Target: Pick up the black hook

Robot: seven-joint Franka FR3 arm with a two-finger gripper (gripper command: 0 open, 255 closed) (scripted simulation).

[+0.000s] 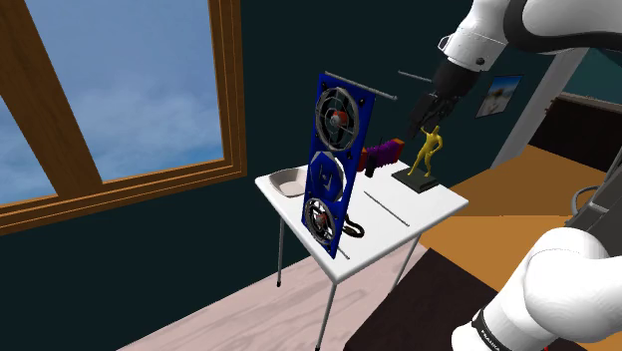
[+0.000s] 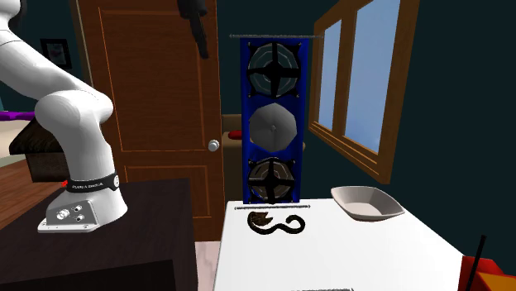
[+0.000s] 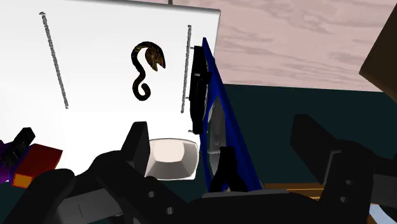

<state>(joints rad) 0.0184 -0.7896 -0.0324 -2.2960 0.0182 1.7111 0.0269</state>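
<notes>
A: Where do we see the hook (image 2: 275,222)?
B: Flat on the white tabletop (image 2: 347,256), near its edge. It is dark and curled like an S. In the second exterior view the tall blue panel (image 2: 274,124) with three round fans stands at twelve o'clock from it. A thin rod (image 2: 271,207) lies between the two, just beside the hook.
A: And the white dish (image 2: 367,203)?
B: We place it at about three o'clock from the hook, apart from it.
A: What of the end effector (image 1: 424,118)?
B: In the shoulder view it hangs in the air at twelve o'clock from a yellow figurine (image 1: 427,155). The hook lies at about seven o'clock from it, well apart. In the wrist view we see its fingers (image 3: 137,143) standing wide — they hold nothing.
</notes>
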